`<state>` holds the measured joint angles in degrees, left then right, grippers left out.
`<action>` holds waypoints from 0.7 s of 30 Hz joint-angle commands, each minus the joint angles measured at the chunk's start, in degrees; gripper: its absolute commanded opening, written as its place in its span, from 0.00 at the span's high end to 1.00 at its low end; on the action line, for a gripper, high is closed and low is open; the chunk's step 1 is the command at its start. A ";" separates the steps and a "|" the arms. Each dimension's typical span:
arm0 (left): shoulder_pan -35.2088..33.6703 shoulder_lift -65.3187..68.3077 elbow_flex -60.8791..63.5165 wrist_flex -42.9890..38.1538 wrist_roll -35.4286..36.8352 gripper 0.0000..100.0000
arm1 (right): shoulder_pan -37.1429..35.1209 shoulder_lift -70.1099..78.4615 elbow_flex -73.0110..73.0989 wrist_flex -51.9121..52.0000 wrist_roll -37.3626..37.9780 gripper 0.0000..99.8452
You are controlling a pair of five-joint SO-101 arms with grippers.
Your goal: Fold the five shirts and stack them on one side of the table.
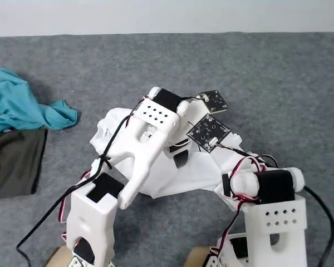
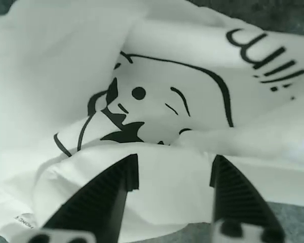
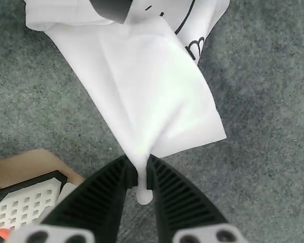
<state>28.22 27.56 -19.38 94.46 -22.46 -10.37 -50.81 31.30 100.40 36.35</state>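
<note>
A white shirt [image 1: 172, 178] with a black cartoon print lies crumpled in the middle of the grey table, under both arms. My left gripper [image 2: 175, 169] is open, its two black fingers [image 2: 116, 187] just above a folded edge of the shirt [image 2: 167, 61], beside the printed face. My right gripper [image 3: 141, 172] is shut on a pinched fold of the same shirt [image 3: 147, 86], and the cloth fans out from its tips over the carpet. A teal shirt [image 1: 22, 105] and a dark olive shirt [image 1: 14, 161] lie at the table's left edge.
Grey carpet-like surface [image 1: 278, 78] is bare at the back and right. Tan base boards [image 1: 197, 257] and the white arm bases stand at the near edge. A dark finger of the other arm [image 3: 111, 7] sits on the shirt in the right wrist view.
</note>
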 commanded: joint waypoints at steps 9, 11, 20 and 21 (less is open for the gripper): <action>0.53 4.84 -2.95 0.18 -0.09 0.76 | 0.48 -1.19 -0.26 1.19 0.09 0.99; 0.18 6.07 -3.03 -0.62 -0.09 0.76 | 0.48 -1.19 -0.26 1.19 0.09 0.99; 0.09 7.03 -2.86 -4.92 -0.09 0.79 | 0.48 -1.10 -0.26 1.19 0.09 0.99; 0.00 7.03 -2.68 -5.27 -0.09 0.81 | 0.48 -1.19 -0.26 1.19 0.09 0.99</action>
<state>28.48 35.03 -19.47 90.68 -22.46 -10.37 -50.81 31.30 100.40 36.35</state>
